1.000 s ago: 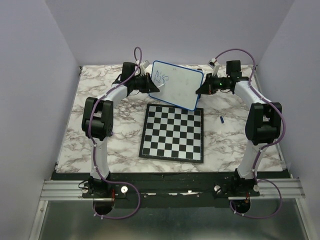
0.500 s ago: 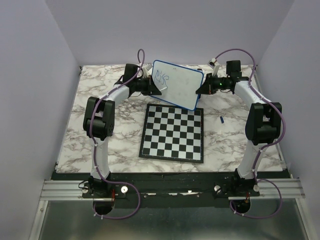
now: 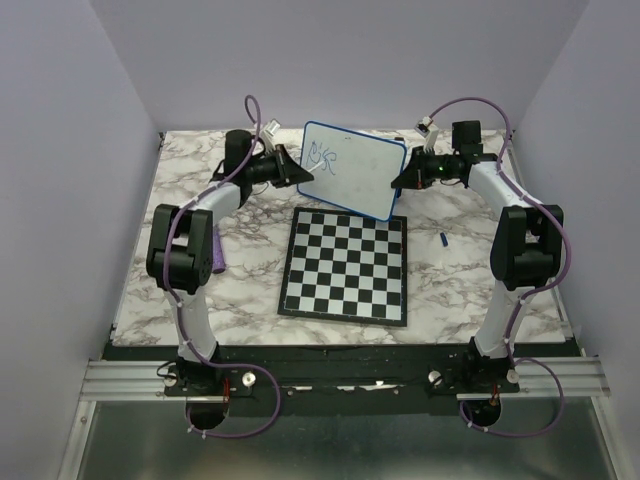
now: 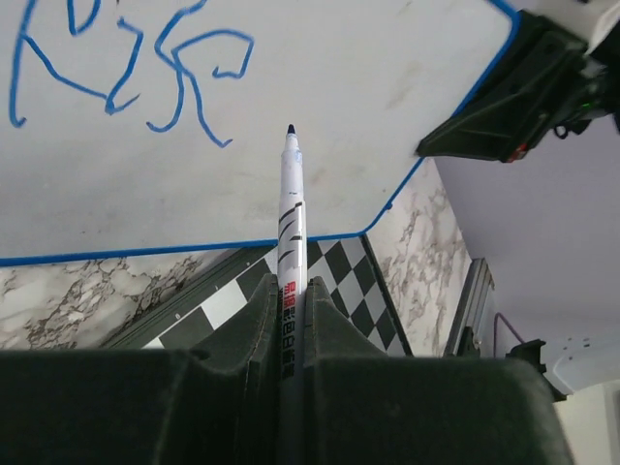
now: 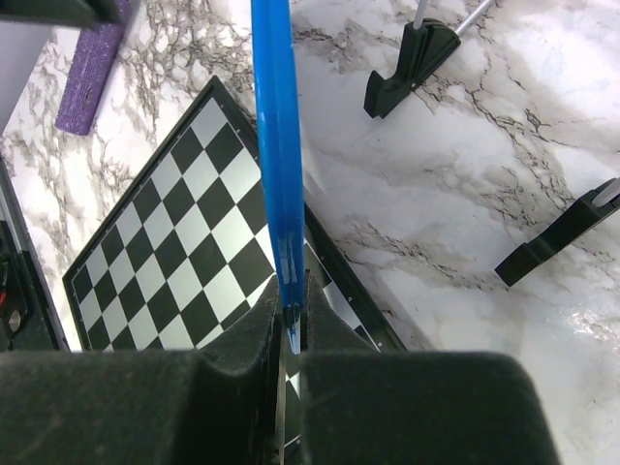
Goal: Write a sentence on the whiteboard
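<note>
Now left tool [image 3: 284, 168] and marker [image 4: 291, 223] have backed off the whiteboard [image 3: 356, 186].

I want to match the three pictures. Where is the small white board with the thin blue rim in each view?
Top external: the small white board with the thin blue rim stands tilted at the upper middle.
Left wrist: its white face fills the upper part of the picture.
Right wrist: only its blue rim shows, edge-on, running down from the top centre.
Shared landmark: the black-and-white checkered chessboard.
</note>
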Available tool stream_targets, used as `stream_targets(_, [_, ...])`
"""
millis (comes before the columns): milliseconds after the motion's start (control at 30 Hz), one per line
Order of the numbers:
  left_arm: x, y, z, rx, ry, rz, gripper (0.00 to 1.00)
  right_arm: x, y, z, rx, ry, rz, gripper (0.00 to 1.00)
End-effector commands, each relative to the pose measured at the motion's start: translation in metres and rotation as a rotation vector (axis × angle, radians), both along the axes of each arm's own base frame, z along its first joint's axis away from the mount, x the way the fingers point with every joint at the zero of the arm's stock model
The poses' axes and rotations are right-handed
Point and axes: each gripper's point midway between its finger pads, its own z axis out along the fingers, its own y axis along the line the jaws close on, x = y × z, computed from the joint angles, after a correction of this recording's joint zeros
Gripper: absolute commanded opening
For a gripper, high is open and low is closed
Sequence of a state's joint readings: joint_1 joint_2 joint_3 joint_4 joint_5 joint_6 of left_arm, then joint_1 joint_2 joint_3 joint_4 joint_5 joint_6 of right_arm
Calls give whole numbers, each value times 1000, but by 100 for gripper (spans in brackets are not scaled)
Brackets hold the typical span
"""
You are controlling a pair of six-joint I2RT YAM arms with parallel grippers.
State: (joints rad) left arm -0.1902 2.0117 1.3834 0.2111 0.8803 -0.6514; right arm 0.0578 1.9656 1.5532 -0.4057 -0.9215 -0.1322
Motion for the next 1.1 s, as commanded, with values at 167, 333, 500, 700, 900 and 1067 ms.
stream_targets(167, [-1,46,69,-41,-176,62,0,2,5,6,7,-24,26,0])
stream_targets(333, [2,55,59,54,-160,102,0,2,5,6,7,-23,26,0])
stream_targets(500, [-2,57,55,130,-179,104,0,2,6,6,9,-21,28,0])
stream_targets(700, [-9,55,50,184,-185,105,0,3,5,6,8,-23,25,0])
stream_targets(900, [-14,48,54,187,-242,99,0,3,5,6,6,-24,26,0])
stream_targets(1067, [-18,43,53,184,-271,102,0,3,5,7,7,-27,26,0])
